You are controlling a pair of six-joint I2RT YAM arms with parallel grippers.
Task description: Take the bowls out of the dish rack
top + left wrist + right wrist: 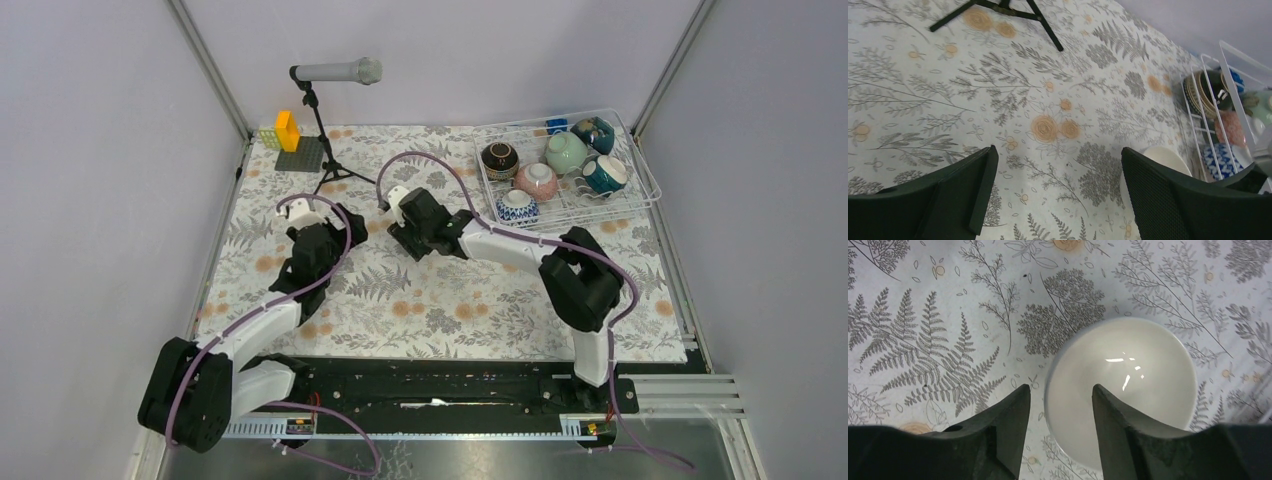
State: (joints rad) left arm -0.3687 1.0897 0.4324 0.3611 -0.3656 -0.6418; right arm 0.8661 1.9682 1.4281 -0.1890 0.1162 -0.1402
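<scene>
A table spread with a fern-and-flower cloth (450,300) is enclosed by pale walls. The dish rack (585,207) is set at 1 o'clock on the table. In it are held a dark brown bowl (499,158), a pink bowl (537,180), a blue-and-white bowl (517,206), a mint green bowl (566,152) and a teal bowl (605,174).

A white bowl (1133,375) is seen upright on the cloth near the middle, at 8 o'clock from the rack. Its rim is straddled by the right gripper (1060,388), with the fingers parted, one inside and one outside, not clamped. The left gripper (1058,152) is held at 9 o'clock, spread wide with nothing between its fingers. A microphone stand (322,130) is placed at 11 o'clock.
</scene>
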